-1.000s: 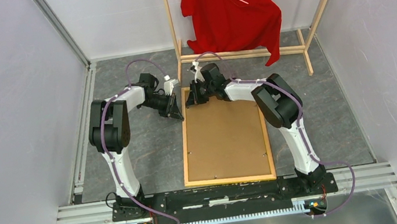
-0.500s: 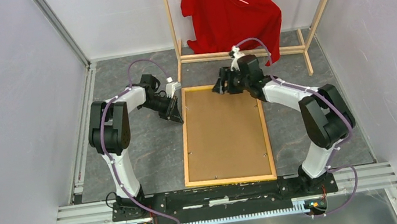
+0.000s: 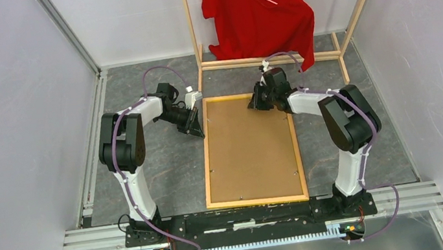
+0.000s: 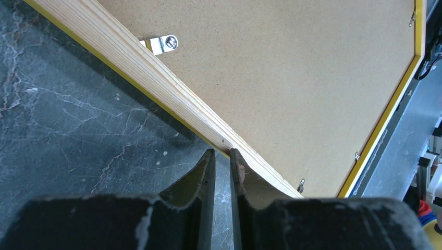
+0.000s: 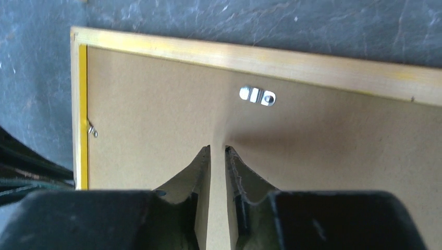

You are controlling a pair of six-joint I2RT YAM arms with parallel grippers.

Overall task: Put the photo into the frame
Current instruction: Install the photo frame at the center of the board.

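The frame (image 3: 257, 201) lies face down on the table (image 3: 166, 165), light wood back upward, its near rail just ahead of the arm bases. The brown backing board (image 3: 249, 147) sits inside the rails and covers the whole opening. The photo is not visible in any view; whether it lies under the board cannot be told. Small metal tabs (image 4: 301, 183) stand along the inner edge of the rails. The left gripper (image 4: 222, 152) rests low against the outer side of the left rail near the far corner, its fingers slightly apart with only a narrow slit between them, pinching nothing. The right gripper (image 5: 218, 148) hovers over the far part of the board, just short of a metal tab by the far rail (image 5: 257, 96), its fingers likewise a narrow slit apart and empty. The step in hand is judged to be work on the board and its tabs. Brace the rail with the left tips so the frame cannot slide. Bring the right tips down flat beside that tab, to turn it toward the rail, and push along the board, not into it. The clothes rack (image 3: 349, 25) with its red shirt (image 3: 255, 9) stands beyond the far rail; keep the right elbow clear of it.
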